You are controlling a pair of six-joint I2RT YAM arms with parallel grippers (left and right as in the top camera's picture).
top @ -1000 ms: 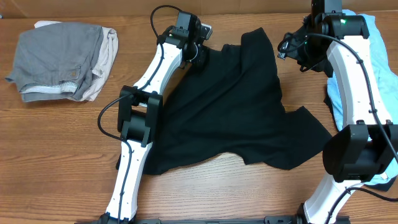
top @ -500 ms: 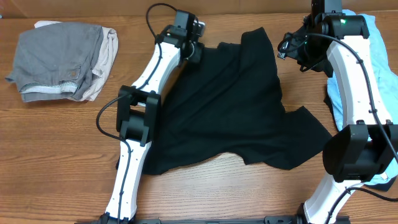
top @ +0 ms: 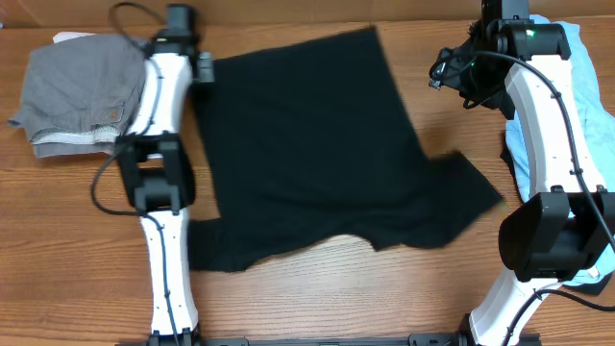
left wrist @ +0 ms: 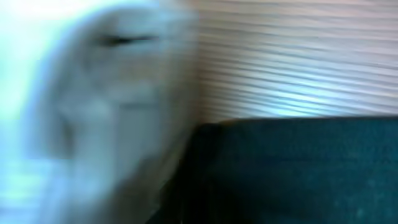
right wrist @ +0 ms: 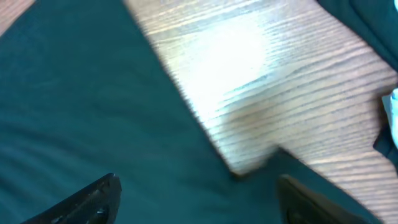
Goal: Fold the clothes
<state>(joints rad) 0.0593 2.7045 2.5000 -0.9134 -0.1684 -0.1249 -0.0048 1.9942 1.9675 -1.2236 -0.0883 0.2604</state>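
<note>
A black T-shirt (top: 307, 154) lies spread over the middle of the table. My left gripper (top: 202, 65) is at its far left corner, next to the grey pile, and is shut on the cloth. The left wrist view is blurred, showing black cloth (left wrist: 298, 168) under the camera with the fingers not discernible. My right gripper (top: 450, 73) hangs above the table by the shirt's far right edge. In the right wrist view it (right wrist: 199, 202) is open and empty, with the shirt (right wrist: 93, 112) below it.
A pile of folded grey and beige clothes (top: 82, 91) lies at the far left, a pale blur in the left wrist view (left wrist: 93, 106). A light blue garment (top: 586, 86) lies at the right edge, under the right arm. Bare wood (top: 336, 288) shows in front.
My left arm has swung far to the left, dragging the shirt's far corner with it. The shirt now lies wider and flatter. The right arm has not moved.
</note>
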